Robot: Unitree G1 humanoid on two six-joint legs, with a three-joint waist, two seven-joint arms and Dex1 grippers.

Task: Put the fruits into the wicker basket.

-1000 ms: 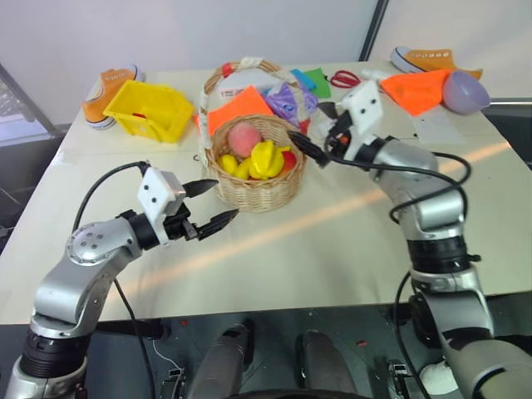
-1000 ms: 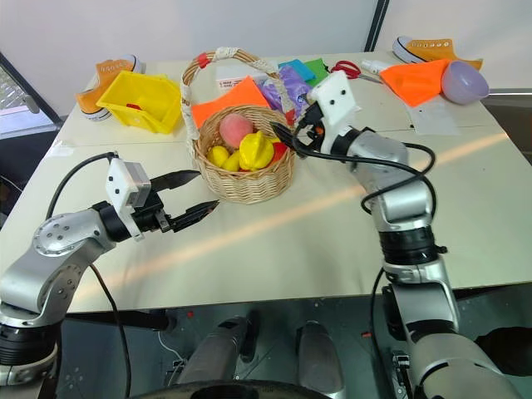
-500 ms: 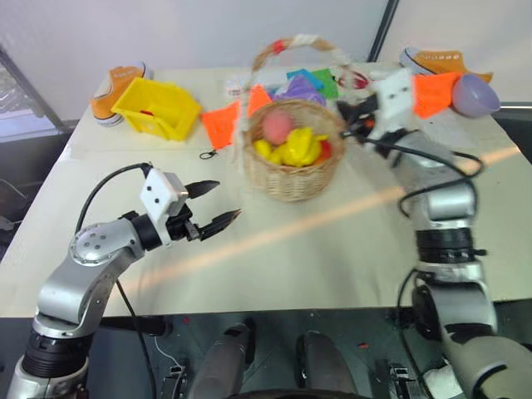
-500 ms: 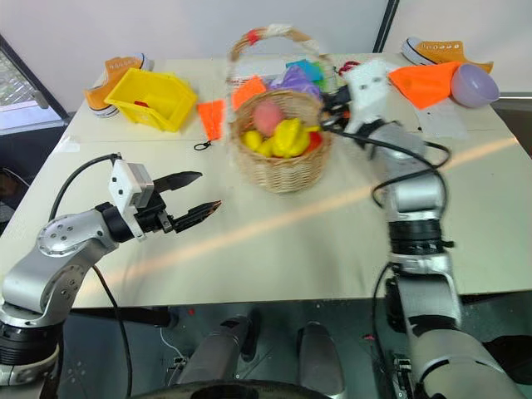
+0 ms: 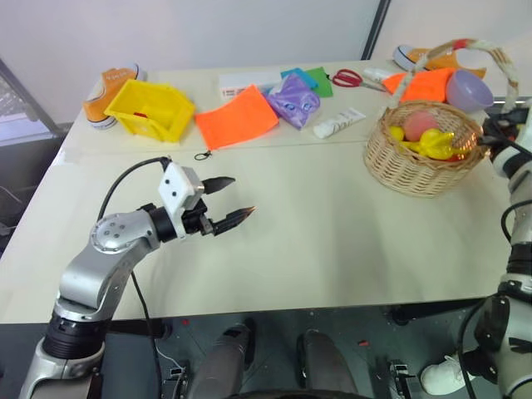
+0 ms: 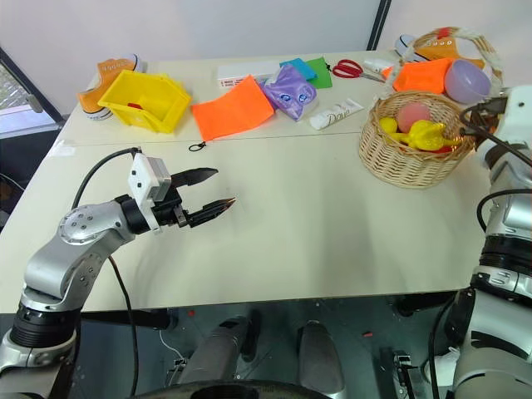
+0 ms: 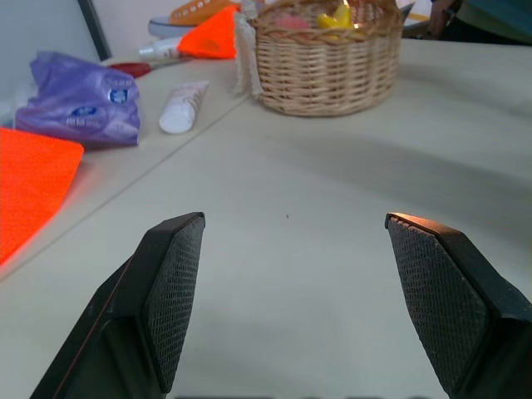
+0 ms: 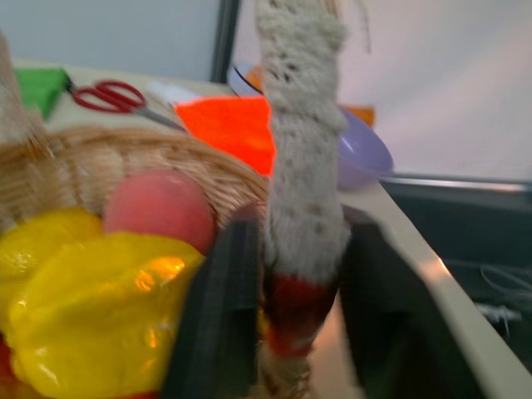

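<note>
Right wrist view: right tool (image 8: 287, 299) straddling the base of the handle (image 8: 301, 141) of the wicker basket (image 5: 420, 158), fingers (image 8: 212, 316) on either side of the taped stem and seemingly clamped on it, though contact not fully certain. Basket standing upright on the desk (image 5: 332, 241), far over on the right side near its edge, just in front of the purple bowl (image 5: 467, 90) and an orange cloth (image 5: 424, 83). Inside the basket: pink peach (image 5: 418, 125), ribbed yellow fruit (image 5: 438, 143), a smaller yellow piece (image 5: 396, 133), a glimpse of red-orange at the rim. No loose fruit visible elsewhere on the desk, so loading judged essentially complete. Left tool (image 5: 226, 202) hovering over bare desk, well apart from the basket, fingers spread wide, holding nothing. Remaining, by estimate: letting go of the handle and pulling the right arm clear.
</note>
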